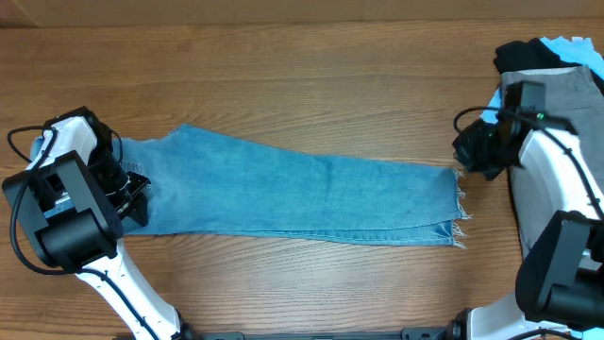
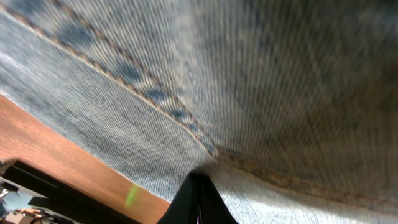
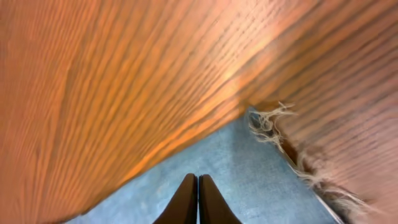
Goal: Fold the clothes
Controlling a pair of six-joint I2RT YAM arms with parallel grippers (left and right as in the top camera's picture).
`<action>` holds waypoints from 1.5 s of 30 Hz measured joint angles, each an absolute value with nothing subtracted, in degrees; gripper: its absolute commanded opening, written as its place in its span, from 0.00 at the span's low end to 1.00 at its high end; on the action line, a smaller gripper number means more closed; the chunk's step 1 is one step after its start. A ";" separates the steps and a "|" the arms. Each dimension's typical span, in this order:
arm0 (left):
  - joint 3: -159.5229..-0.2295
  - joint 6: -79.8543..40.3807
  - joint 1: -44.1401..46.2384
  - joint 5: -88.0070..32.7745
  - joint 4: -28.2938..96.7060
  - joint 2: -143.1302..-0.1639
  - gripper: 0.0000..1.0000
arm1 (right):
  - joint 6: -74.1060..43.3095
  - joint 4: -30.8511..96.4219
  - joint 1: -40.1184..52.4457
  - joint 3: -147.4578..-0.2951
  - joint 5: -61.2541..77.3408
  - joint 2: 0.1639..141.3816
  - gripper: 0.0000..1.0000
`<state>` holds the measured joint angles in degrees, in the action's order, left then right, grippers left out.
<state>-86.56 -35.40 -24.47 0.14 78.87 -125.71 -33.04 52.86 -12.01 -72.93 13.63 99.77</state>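
Risk: the right end effector (image 3: pixel 198 178), clenched empty beside the frayed hems (image 3: pixel 273 124), could miss both layers unless it opened first.
Left end effector (image 2: pixel 198 180): clenched at the waist; pinching denim or not, unclear.
Arms: both low, at opposite ends.
Jeans (image 1: pixel 302 194): flat on the tabletop (image 1: pixel 283 85), legs stacked.

Wooden table (image 1: pixel 302 85): brown, its grain running left to right across the whole overhead frame; it also fills the upper left of the right wrist view. Pile of garments (image 1: pixel 557 90): upper right corner of the overhead frame, with black fabric (image 1: pixel 530 52) uppermost, a grey piece below it and light-blue cloth (image 1: pixel 572 43) at the top edge.
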 measured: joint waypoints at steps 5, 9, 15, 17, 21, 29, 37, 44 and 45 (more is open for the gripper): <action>-85.80 -35.40 -24.47 0.93 78.35 -121.23 0.04 | -31.88 62.57 -11.77 -82.15 10.17 99.09 0.04; -85.54 -35.38 -24.47 2.04 76.93 -109.65 0.49 | -31.33 66.48 -11.14 -82.61 8.49 90.72 0.76; -85.65 -34.72 -24.47 2.42 75.16 -93.56 1.00 | -29.74 76.51 -11.09 -83.79 8.05 78.59 1.00; -85.65 -34.70 -24.47 2.42 75.20 -91.59 1.00 | -29.23 80.82 -11.09 -83.99 7.97 77.58 1.00; -85.62 -34.30 -24.47 2.39 76.18 -91.57 1.00 | -28.27 79.75 -11.09 -79.59 7.55 78.11 1.00; -85.62 -34.30 -24.47 2.28 78.26 -91.61 1.00 | -25.39 66.61 -11.27 -65.21 7.05 79.85 1.00; -85.62 -34.30 -24.47 1.91 79.48 -91.61 1.00 | -21.15 60.97 -11.25 -63.31 7.01 88.55 1.00; -85.62 -34.30 -24.47 1.89 80.23 -91.61 1.00 | -17.19 61.25 -11.25 -63.20 7.01 96.55 1.00; -85.62 -34.30 -24.47 1.91 80.23 -91.61 1.00 | -16.67 61.17 -11.25 -63.20 7.03 97.08 1.00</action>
<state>-85.62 -34.30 -24.47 1.91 80.23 -91.61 -16.67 61.17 -11.25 -63.20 7.03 97.08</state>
